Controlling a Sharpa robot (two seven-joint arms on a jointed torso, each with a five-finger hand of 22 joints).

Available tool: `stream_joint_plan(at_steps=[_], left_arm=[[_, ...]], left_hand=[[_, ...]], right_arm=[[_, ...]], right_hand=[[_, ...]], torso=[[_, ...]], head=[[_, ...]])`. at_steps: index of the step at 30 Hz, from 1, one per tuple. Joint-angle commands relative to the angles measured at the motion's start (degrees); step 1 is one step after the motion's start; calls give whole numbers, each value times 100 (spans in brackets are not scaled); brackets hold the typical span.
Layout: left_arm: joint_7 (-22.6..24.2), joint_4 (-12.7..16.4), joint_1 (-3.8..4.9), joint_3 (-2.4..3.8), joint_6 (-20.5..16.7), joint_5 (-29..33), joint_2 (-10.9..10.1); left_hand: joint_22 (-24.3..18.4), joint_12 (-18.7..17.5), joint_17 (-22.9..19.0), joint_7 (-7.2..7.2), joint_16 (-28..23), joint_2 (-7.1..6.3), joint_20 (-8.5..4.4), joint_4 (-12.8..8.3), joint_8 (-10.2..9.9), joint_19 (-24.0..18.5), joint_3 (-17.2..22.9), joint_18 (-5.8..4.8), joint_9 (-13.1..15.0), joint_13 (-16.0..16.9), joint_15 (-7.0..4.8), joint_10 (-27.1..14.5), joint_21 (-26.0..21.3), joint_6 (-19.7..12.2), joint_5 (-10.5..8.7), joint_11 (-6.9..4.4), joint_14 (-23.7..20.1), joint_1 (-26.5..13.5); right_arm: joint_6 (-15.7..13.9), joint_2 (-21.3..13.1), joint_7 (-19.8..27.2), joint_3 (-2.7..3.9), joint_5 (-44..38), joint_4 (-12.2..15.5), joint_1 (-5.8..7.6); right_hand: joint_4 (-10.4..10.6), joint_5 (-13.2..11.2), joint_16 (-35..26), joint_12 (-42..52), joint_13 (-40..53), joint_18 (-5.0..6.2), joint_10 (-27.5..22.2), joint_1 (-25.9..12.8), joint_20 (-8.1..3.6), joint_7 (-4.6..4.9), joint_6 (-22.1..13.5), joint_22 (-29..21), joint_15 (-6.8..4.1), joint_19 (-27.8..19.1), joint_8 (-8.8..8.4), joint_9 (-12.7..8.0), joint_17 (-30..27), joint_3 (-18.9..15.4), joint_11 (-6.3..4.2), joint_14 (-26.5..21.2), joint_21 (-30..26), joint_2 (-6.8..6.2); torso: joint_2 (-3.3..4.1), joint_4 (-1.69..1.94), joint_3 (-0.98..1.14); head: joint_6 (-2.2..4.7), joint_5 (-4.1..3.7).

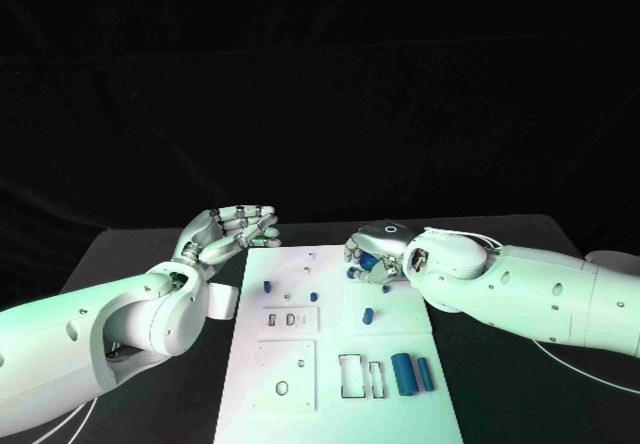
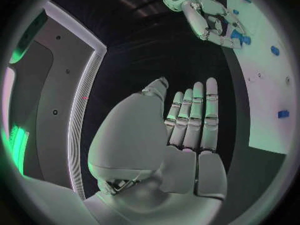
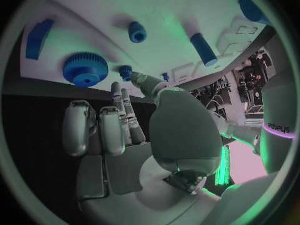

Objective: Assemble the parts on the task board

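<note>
2 silver many-fingered hands work near the far end of the white rectangular task board [image 1: 340, 361]: the left hand [image 1: 229, 233] hovers off the board's far left corner, empty, fingers loosely apart, while the right hand [image 1: 374, 254] hangs over the board's far right part above a round blue toothed gear [image 3: 84, 69]; I cannot tell whether its fingers grip the gear or only touch it. The risk, as I judge it, is a weak pinch letting the gear tilt or drop short of its peg. Elsewhere on the board I count 2 large blue cylinders [image 1: 412, 374] side by side near the front right, 1 slimmer blue peg [image 1: 367, 316] mid-board, and about 3 small blue studs [image 1: 268, 285].
</note>
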Motion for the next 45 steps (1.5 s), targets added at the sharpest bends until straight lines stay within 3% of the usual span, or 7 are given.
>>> stream_joint_plan(at_steps=[1,36,39,41,45], left_arm=[[6,26,22,7,120,-33,1],[-31,-16,29,9,83,-12,25],[-34,-19,29,9,84,-9,21],[-38,-21,29,9,85,-7,18],[-47,-34,29,9,87,0,14]], left_hand=[[5,-38,5,13,19,-48,-3,0,9,30,24,64,-5,-5,1,27,20,41,-22,4,54,-14],[38,-118,44,29,20,-41,-8,2,-27,10,56,55,-19,-12,9,-22,83,0,-21,21,37,-36],[38,-118,44,29,20,-41,-8,2,-27,10,56,55,-19,-12,9,-22,83,0,-21,21,37,-36],[42,-126,49,30,22,-34,-9,3,-29,7,63,55,-20,-11,10,-24,90,-2,-21,22,38,-38],[45,-131,53,31,24,-29,-9,3,-31,4,68,54,-21,-11,10,-25,95,-3,-21,23,39,-38]], right_arm=[[166,28,-63,0,-148,-37,-7],[201,150,-44,-11,-155,-124,-32],[39,151,-74,-12,-169,-119,-38],[-138,137,-92,-12,-175,-104,-41],[-607,85,-129,-12,-183,-42,-47]], right_hand=[[36,-27,38,23,17,-103,30,38,5,-15,39,21,18,31,0,16,9,21,-14,253,38,7],[105,-220,153,116,136,-142,296,131,-43,-101,249,312,-49,95,123,179,96,215,-105,251,224,182],[107,-277,161,149,162,-146,360,169,-57,-138,340,345,-74,103,184,226,98,255,-134,250,244,250],[80,-491,173,205,203,-160,463,251,-86,-186,436,428,-113,141,258,290,108,327,-179,252,294,348],[33,-496,182,289,273,-191,613,344,-137,-253,576,591,-169,224,395,412,110,395,-255,252,392,468]], torso=[[17,8,9],[87,13,29],[87,12,31],[83,10,29],[85,12,29]], head=[[-12,2],[-34,-18],[-36,-12],[-41,-11],[-31,-2]])
